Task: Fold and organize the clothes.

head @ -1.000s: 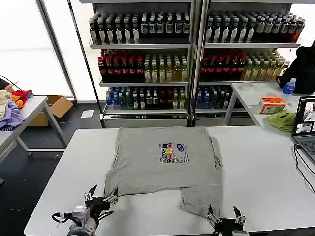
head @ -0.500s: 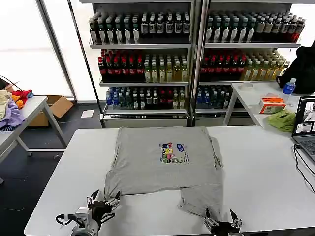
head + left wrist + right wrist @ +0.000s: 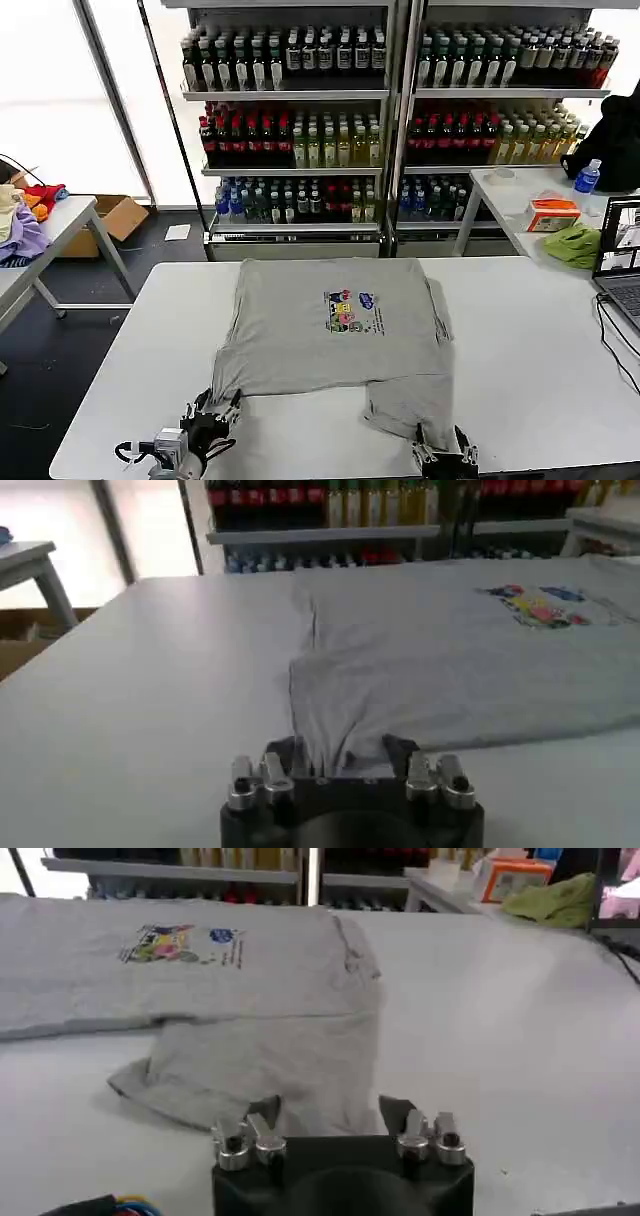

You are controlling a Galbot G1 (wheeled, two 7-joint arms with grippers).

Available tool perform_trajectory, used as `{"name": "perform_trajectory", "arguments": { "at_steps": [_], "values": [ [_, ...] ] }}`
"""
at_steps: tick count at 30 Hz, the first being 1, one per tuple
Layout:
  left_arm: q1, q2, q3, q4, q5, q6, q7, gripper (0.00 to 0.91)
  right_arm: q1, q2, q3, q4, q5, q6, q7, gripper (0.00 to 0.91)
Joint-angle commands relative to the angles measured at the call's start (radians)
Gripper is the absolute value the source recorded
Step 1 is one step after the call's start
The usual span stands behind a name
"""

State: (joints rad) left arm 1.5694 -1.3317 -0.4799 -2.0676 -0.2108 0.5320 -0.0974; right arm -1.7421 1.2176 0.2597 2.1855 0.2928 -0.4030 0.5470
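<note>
The grey T-shirt (image 3: 335, 335) lay spread on the white bench (image 3: 530, 340), print up, partly folded. The left hand (image 3: 212, 415) sat low at the bench's near edge, its fingers (image 3: 283, 755) apart, with the shirt's near left corner lying between them. The right hand (image 3: 440, 452) sat likewise at the near edge, fingers (image 3: 398, 1112) apart, astride the hem of the flap hanging toward it.
</note>
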Motion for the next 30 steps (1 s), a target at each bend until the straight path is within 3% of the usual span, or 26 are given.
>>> {"name": "perform_trajectory", "arguments": {
  "at_steps": [1, 8, 15, 20, 30],
  "values": [
    [0.001, -0.006, 0.007, 0.015, 0.008, 0.002, -0.001, 0.010, -0.003, 0.001, -0.006, -0.012, 0.001, 0.007, 0.002, 0.000],
    [-0.007, -0.013, 0.015, 0.033, 0.019, -0.013, -0.001, 0.010, 0.022, 0.001, -0.003, -0.030, 0.048, 0.014, -0.008, 0.000],
    [-0.024, -0.024, 0.019, 0.023, 0.014, -0.060, -0.001, 0.000, 0.061, 0.010, 0.013, -0.034, 0.078, 0.073, -0.057, 0.000],
    [-0.057, -0.041, 0.014, -0.006, -0.008, -0.132, 0.000, 0.010, 0.106, 0.021, 0.049, -0.011, -0.050, 0.140, -0.161, 0.000],
    [-0.155, -0.035, -0.017, -0.012, -0.053, -0.205, -0.019, 0.010, 0.295, 0.041, 0.107, -0.034, -0.074, 0.183, -0.235, 0.000]
  ]
}}
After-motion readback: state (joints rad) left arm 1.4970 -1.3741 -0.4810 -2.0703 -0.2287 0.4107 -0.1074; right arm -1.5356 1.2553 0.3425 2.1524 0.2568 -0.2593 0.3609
